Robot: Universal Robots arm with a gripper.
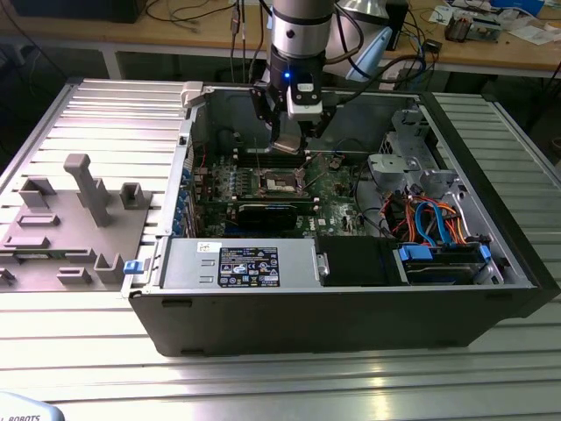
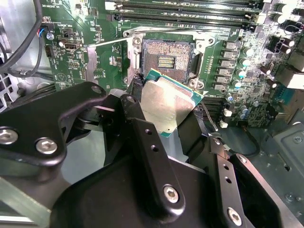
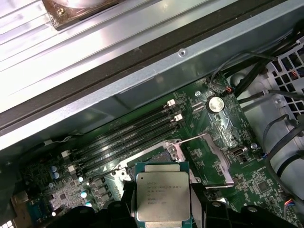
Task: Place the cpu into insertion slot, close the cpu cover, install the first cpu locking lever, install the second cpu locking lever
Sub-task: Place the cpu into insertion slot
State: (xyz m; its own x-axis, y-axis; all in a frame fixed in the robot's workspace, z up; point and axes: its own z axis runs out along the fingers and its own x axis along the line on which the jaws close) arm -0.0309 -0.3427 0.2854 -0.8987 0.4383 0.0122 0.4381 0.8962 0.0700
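Gripper (image 2: 166, 108) pinching the cpu (image 2: 170, 99) by two opposite edges, metal top facing the wrist cameras. The chip is held over the green motherboard (image 2: 76, 57), close beside the insertion slot (image 2: 168, 57) (its contact field bare). The cpu cover (image 2: 107, 61) stands swung open alongside the slot. In the exterior view, the arm reaches down into the open computer case (image 1: 351, 307).

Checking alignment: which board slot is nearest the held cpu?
The insertion slot, the square silver-rimmed one; the long black memory slots lie farther from the cpu.
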